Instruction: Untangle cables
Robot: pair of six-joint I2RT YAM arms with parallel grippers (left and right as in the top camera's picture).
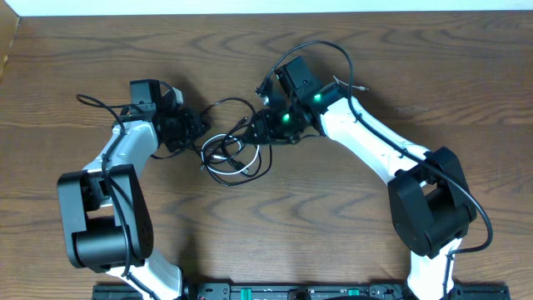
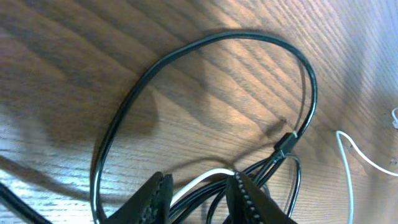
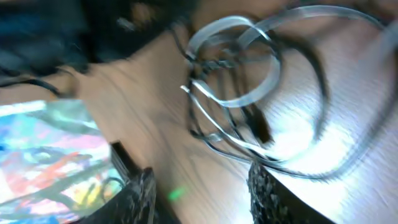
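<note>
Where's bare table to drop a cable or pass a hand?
Bare: brown wooden table's near middle, between the tangle of thin black and white cables and the black front rail; also far right corner. Crowded: centre, where left tool and right tool flank that tangle.

From above, the cables (image 1: 223, 155) sit in a knot too fine to follow strand by strand or to see where any one ends, the right wrist view smears them into blurred streaks, and the left wrist view's bottom edge cuts off both them and the left gripper (image 2: 199, 182).
</note>
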